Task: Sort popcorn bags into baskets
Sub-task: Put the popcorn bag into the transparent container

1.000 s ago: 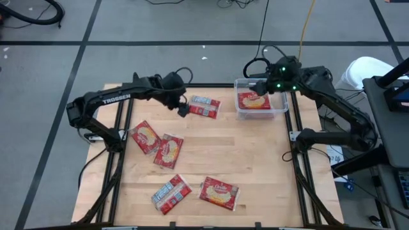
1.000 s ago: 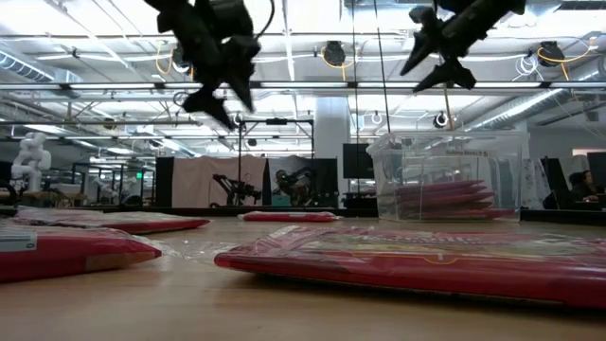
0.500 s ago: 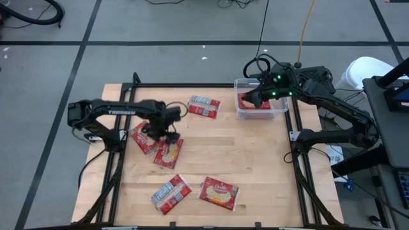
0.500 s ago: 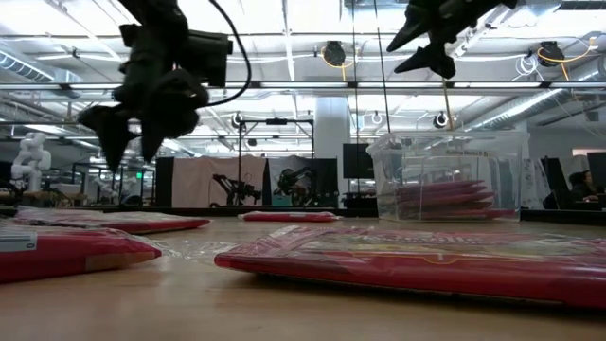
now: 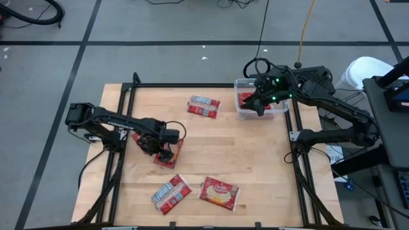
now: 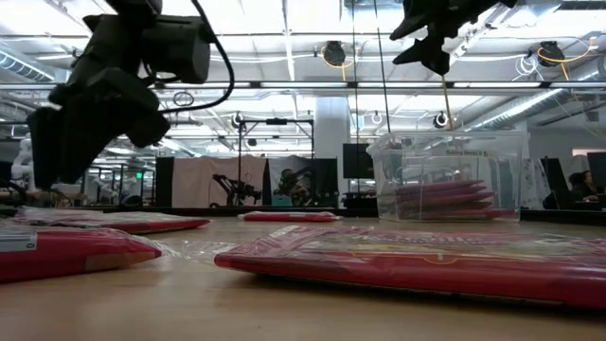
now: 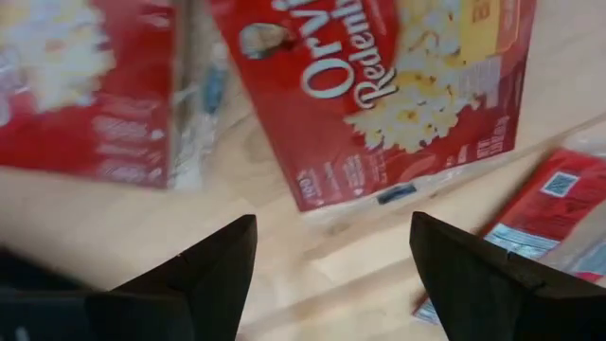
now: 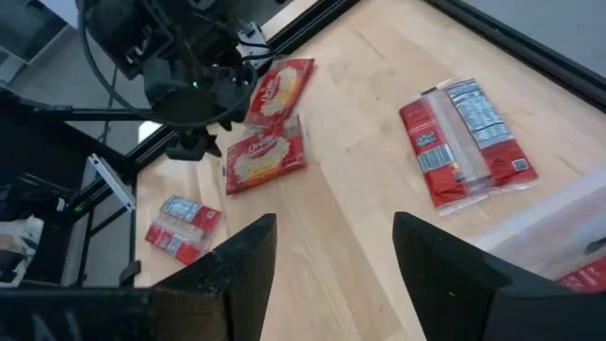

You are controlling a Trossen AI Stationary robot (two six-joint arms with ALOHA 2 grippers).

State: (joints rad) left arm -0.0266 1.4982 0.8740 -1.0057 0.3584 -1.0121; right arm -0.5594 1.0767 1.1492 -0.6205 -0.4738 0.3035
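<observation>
Red popcorn bags lie flat on the wooden table. Two overlap at the left: one [image 5: 169,155] shows its popcorn picture [image 7: 398,85], while the other [image 5: 142,136] is partly under my left arm. A bag with white-grey print [image 5: 204,107] lies at the far middle, and two more [image 5: 171,193] [image 5: 220,193] lie near the front edge. The clear tub [image 5: 278,110] at the far right holds stacked bags [image 6: 445,199]. My left gripper [image 7: 331,275] hovers open, low over the overlapping pair. My right gripper [image 8: 331,275] hangs open above the tub's left part.
Black frame rails [image 5: 121,160] run along the table's left and right sides. Bare wood [image 5: 243,153] lies between the bags and the tub. A white bin [image 5: 364,70] stands off the table's right. The room behind holds racks and equipment [image 6: 237,189].
My left gripper has swung from beside the far-middle bag toward the table's near left and come down over the two overlapping bags, staying open. My right gripper has shifted a little toward the near edge above the tub. No bag has moved.
</observation>
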